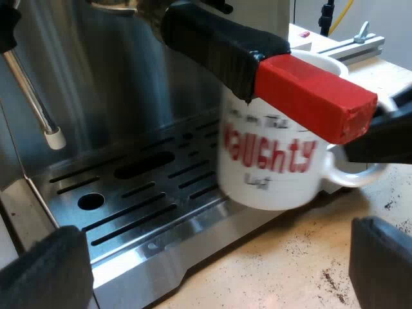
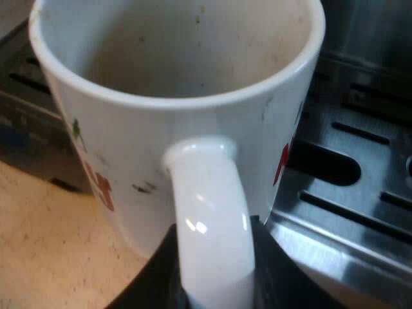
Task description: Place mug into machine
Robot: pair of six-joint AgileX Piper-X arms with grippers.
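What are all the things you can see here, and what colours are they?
espresso machine: one, silver, behind the mug.
drip tray: one, silver with dark slots, at the machine's foot.
steam wand: one, silver with a pale tip, hanging over the tray.
holder handle: one, black ending in red, sticking out of the machine's front, above the mug.
mug: one, white with red letters, at the tray's edge.
table: one, pale wood with dark specks, under the machine.
left gripper: one, black fingers, open, facing the tray.
right gripper: one, black fingers, shut on the mug's own handle.
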